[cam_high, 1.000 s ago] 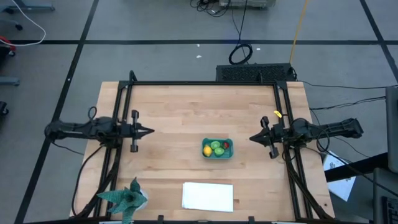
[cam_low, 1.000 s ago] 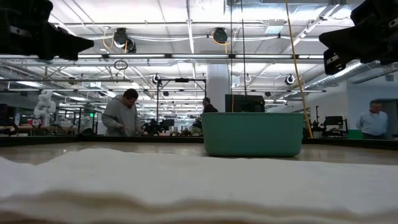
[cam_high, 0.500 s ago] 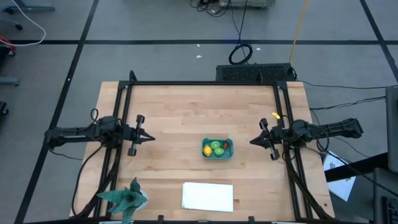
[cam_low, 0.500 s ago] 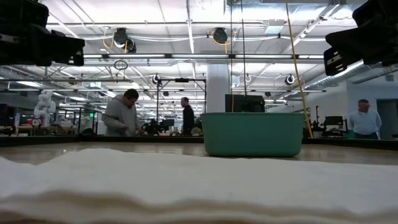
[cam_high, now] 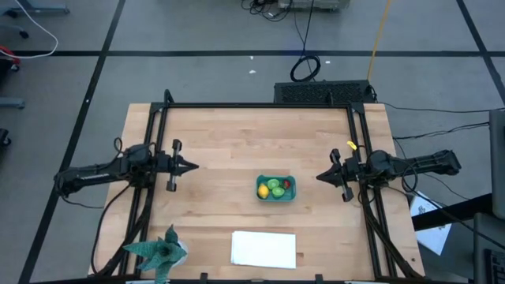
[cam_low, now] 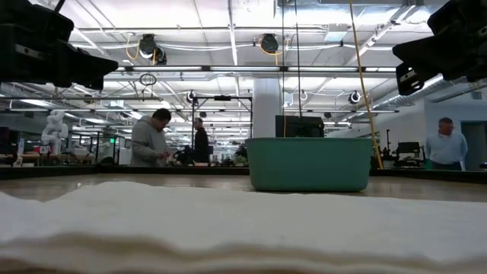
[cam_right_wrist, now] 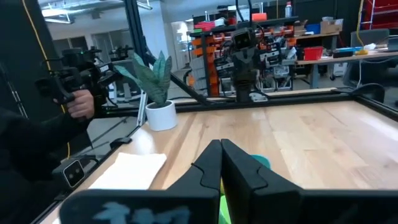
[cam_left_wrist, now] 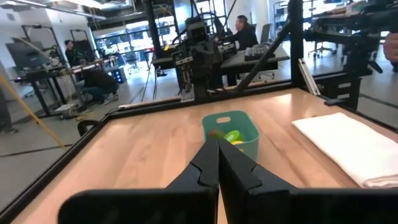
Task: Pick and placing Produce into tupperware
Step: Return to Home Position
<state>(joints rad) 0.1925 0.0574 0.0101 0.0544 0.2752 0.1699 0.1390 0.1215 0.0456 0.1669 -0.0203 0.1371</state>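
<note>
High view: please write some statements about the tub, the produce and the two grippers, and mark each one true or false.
1. The yellow piece lies inside the teal tub. True.
2. The left gripper holds the green piece. False: it is shut on nothing, and the green piece lies in the tub.
3. The right gripper is shut and apart from the tub. True.
4. The white sheet touches the tub. False: a strip of bare table shows between them.
</note>
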